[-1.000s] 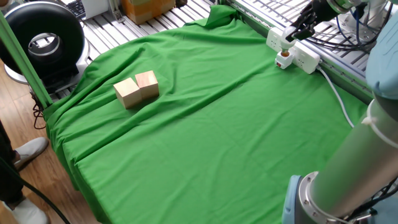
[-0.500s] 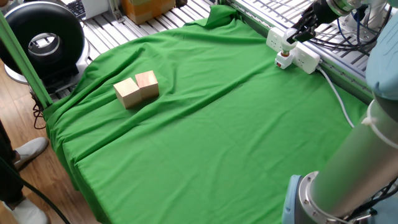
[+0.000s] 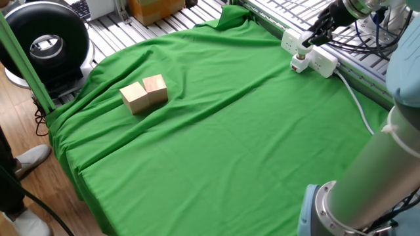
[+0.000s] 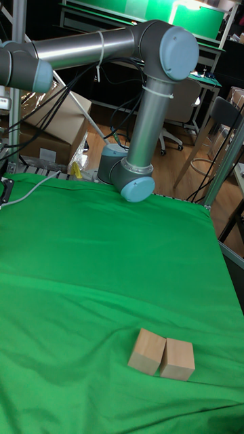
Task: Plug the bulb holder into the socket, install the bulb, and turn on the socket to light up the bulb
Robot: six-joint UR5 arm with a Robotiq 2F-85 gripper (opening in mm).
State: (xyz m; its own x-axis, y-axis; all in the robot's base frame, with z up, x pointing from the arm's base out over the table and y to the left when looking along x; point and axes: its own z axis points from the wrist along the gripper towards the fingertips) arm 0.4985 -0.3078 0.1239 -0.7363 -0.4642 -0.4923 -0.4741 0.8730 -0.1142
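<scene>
The socket is a long white strip at the far right of the green cloth, with its white cable trailing toward the front. The bulb holder sits against the strip's near edge, a little orange-red showing at its base. Directly on top of it is the white bulb. My gripper comes down from the upper right, and its dark fingers are shut on the bulb. The holder's opening is hidden under the bulb. In the tall fixed view only the arm, the cable and part of the gripper show; the rest of the gripper is out of frame.
Two wooden blocks lie side by side at the cloth's left, also visible as blocks in the tall view. A metal-slat surface and cables lie behind the strip. A black round device stands off the table at the left.
The gripper has moved the bulb slightly down and right onto the bulb holder, covering its orange opening. In the last half second almost nothing moved.
</scene>
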